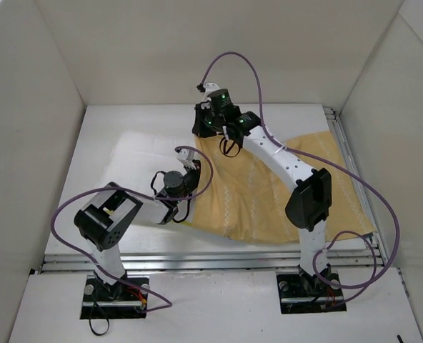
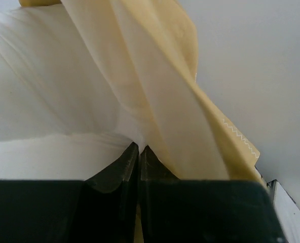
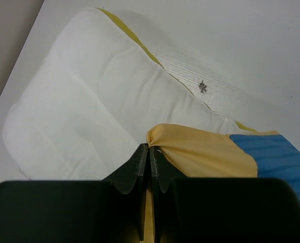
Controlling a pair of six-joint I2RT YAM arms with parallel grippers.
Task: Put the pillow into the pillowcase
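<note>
We are sleeving; left end effector (image 2: 139,148) and right end effector (image 3: 149,147) each pinch the pillowcase (image 1: 269,193) mouth; next, pull it evenly over the exposed pillow (image 3: 89,101).

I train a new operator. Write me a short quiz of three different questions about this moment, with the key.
1. True or false: the right gripper is shut on the edge of the pillowcase.
2. In the top view, the pillow lies where? A: left of the pillowcase. B: right of it. C: behind it.
3. Fill in: in the right wrist view, the pillowcase is yellow and ____.
Key: 1 true; 2 A; 3 blue.
</note>
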